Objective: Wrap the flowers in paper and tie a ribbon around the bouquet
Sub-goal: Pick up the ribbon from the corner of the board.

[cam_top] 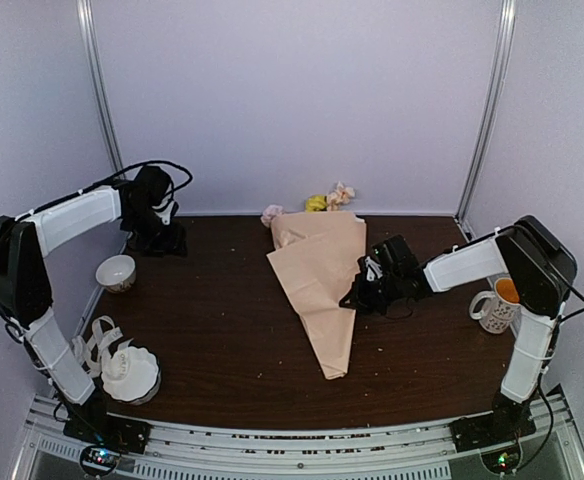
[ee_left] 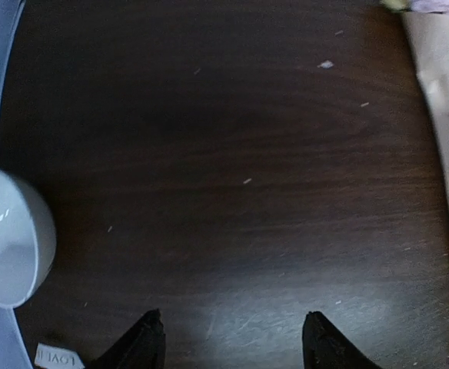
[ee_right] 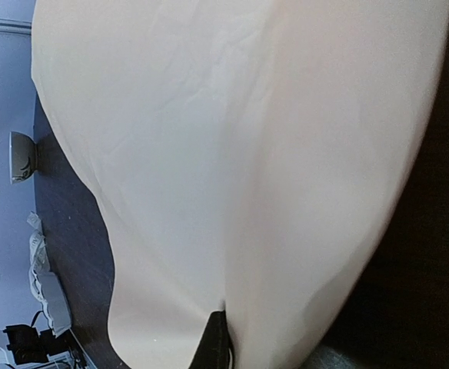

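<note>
The right gripper [cam_top: 352, 297] is clamped shut on the bouquet's [cam_top: 317, 275] edge, while the left gripper [ee_left: 234, 327] gapes empty above the table [ee_left: 247, 138] beside a small white bowl [ee_left: 9, 246].

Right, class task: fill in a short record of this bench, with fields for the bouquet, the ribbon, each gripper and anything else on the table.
bouquet: peach-pink paper cone lying mid-table, blossoms at the far end, pointed tail toward the arms
ribbon: loose loops at the near left, by the scalloped bowl; not tied on
left gripper: open, empty, above the table at far left
right gripper: shut on the bouquet's right edge
other items: small bowl left, mug right
</note>
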Controlling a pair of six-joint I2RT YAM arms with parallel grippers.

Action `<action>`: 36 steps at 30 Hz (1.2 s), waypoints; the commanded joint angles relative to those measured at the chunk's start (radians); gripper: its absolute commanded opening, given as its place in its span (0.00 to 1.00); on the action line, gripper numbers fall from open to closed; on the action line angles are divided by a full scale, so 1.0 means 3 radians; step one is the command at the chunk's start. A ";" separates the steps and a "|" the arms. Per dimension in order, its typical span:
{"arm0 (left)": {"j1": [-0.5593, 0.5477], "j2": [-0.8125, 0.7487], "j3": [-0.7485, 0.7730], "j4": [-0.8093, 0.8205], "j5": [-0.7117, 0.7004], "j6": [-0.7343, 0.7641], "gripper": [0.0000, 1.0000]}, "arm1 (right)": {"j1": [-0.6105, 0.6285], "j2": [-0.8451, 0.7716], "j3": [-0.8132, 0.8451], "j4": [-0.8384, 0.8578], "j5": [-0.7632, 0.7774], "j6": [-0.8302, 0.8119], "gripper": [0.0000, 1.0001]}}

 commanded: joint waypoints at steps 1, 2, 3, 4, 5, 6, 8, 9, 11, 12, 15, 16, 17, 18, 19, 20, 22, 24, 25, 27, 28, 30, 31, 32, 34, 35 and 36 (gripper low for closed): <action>0.0166 -0.0437 -0.0467 -0.0443 -0.0174 -0.0196 0.65 | 0.0027 -0.0101 0.0096 -0.0194 0.0114 -0.0198 0.00; 0.0191 -0.0532 -0.0556 -0.0480 -0.0213 -0.0210 0.65 | 0.0027 -0.0093 0.0097 -0.0186 0.0108 -0.0205 0.00; 0.0223 -0.0632 -0.0626 -0.0533 -0.0242 -0.0222 0.65 | 0.0031 -0.0088 0.0097 -0.0174 0.0106 -0.0204 0.00; 0.0260 -0.0688 -0.0702 -0.0587 -0.0272 -0.0243 0.65 | 0.0035 -0.0085 0.0084 -0.0155 0.0107 -0.0201 0.00; 0.0296 -0.0751 -0.0779 -0.0630 -0.0317 -0.0275 0.65 | 0.0039 -0.0078 0.0078 -0.0136 0.0112 -0.0198 0.00; 0.0340 -0.0809 -0.0848 -0.0667 -0.0351 -0.0299 0.65 | 0.0042 -0.0077 0.0071 -0.0116 0.0111 -0.0193 0.00; 0.0428 -0.0945 -0.0999 -0.0696 -0.0383 -0.0368 0.64 | 0.0051 -0.0060 0.0057 -0.0088 0.0092 -0.0184 0.00; 0.0482 -0.1015 -0.1074 -0.0690 -0.0365 -0.0408 0.64 | 0.0052 -0.0050 0.0052 -0.0087 0.0082 -0.0183 0.00; 0.0613 -0.1145 -0.1235 -0.0653 -0.0275 -0.0480 0.64 | 0.0058 -0.0030 0.0051 -0.0085 0.0064 -0.0191 0.00; 0.0685 -0.1193 -0.1336 -0.0617 -0.0190 -0.0515 0.65 | 0.0058 -0.0022 0.0050 -0.0085 0.0046 -0.0191 0.00; 0.0927 -0.1287 -0.1669 -0.0473 0.0030 -0.0614 0.64 | 0.0058 0.0000 0.0049 -0.0053 0.0008 -0.0195 0.00; 0.1009 -0.1301 -0.1750 -0.0441 0.0015 -0.0641 0.62 | 0.0058 0.0000 0.0056 -0.0049 0.0006 -0.0194 0.00; 0.1047 -0.1312 -0.1825 -0.0419 -0.0049 -0.0663 0.60 | 0.0058 0.0000 0.0057 -0.0047 0.0006 -0.0190 0.00; 0.1069 -0.1324 -0.1886 -0.0391 -0.0127 -0.0680 0.60 | 0.0058 -0.0002 0.0053 -0.0034 0.0007 -0.0183 0.00; 0.1092 -0.1335 -0.1937 -0.0356 -0.0183 -0.0686 0.60 | 0.0058 -0.0008 0.0047 -0.0030 0.0006 -0.0185 0.00; 0.1113 -0.1327 -0.1985 -0.0313 -0.0204 -0.0689 0.60 | 0.0058 -0.0007 0.0050 -0.0029 0.0006 -0.0185 0.00; 0.1134 -0.1268 -0.2028 -0.0220 -0.0218 -0.0656 0.61 | 0.0058 -0.0005 0.0058 -0.0034 0.0001 -0.0193 0.00; 0.1146 -0.1146 -0.2023 -0.0170 -0.0291 -0.0628 0.62 | 0.0058 -0.0004 0.0061 -0.0039 -0.0006 -0.0199 0.00; 0.1151 -0.1052 -0.2009 -0.0131 -0.0298 -0.0604 0.63 | 0.0058 -0.0007 0.0061 -0.0038 -0.0012 -0.0195 0.00; 0.1153 -0.0906 -0.1973 -0.0085 -0.0290 -0.0526 0.64 | 0.0058 -0.0009 0.0048 -0.0015 -0.0032 -0.0182 0.00; 0.1152 -0.0828 -0.1945 -0.0081 -0.0301 -0.0484 0.64 | 0.0058 -0.0007 0.0038 -0.0004 -0.0038 -0.0178 0.00; 0.1150 -0.0720 -0.1898 -0.0075 -0.0344 -0.0410 0.64 | 0.0058 -0.0018 0.0020 0.0012 -0.0036 -0.0172 0.00; 0.1150 -0.0688 -0.1883 -0.0069 -0.0384 -0.0382 0.64 | 0.0058 -0.0020 0.0012 0.0016 -0.0031 -0.0169 0.00; 0.1153 -0.0662 -0.1868 -0.0068 -0.0424 -0.0359 0.64 | 0.0058 -0.0021 0.0003 0.0016 -0.0025 -0.0169 0.00; 0.1153 -0.0621 -0.1844 -0.0070 -0.0450 -0.0300 0.64 | 0.0058 -0.0026 -0.0010 0.0018 -0.0025 -0.0164 0.00; 0.1151 -0.0598 -0.1846 -0.0073 -0.0435 -0.0279 0.64 | 0.0058 -0.0028 -0.0018 0.0024 -0.0025 -0.0158 0.00; 0.1151 -0.0578 -0.1857 -0.0073 -0.0412 -0.0269 0.64 | 0.0058 -0.0030 -0.0025 0.0022 -0.0025 -0.0157 0.00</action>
